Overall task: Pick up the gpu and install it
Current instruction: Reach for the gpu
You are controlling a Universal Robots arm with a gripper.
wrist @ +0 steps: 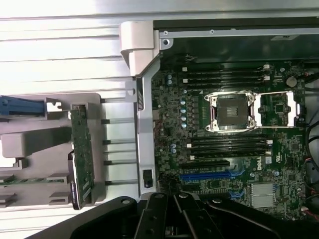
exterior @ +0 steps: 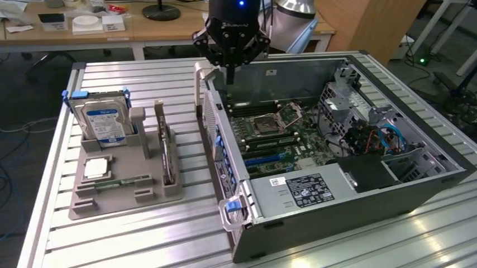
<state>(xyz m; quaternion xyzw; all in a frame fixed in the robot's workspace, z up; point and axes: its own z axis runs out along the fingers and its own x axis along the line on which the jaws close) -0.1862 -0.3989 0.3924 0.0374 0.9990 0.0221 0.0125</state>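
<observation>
green gpu (wrist: 82, 159) edge-on in grey holder (exterior: 123, 204), face hidden, fingers (exterior: 229, 73) closed, empty

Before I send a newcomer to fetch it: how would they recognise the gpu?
In the exterior view, left of the open computer case, lies a grey holder tray. On the tray's side nearest the case, the gpu stands on edge in a slot: a thin green card, unlike the boxy hard drive with its blue-white label.
</observation>
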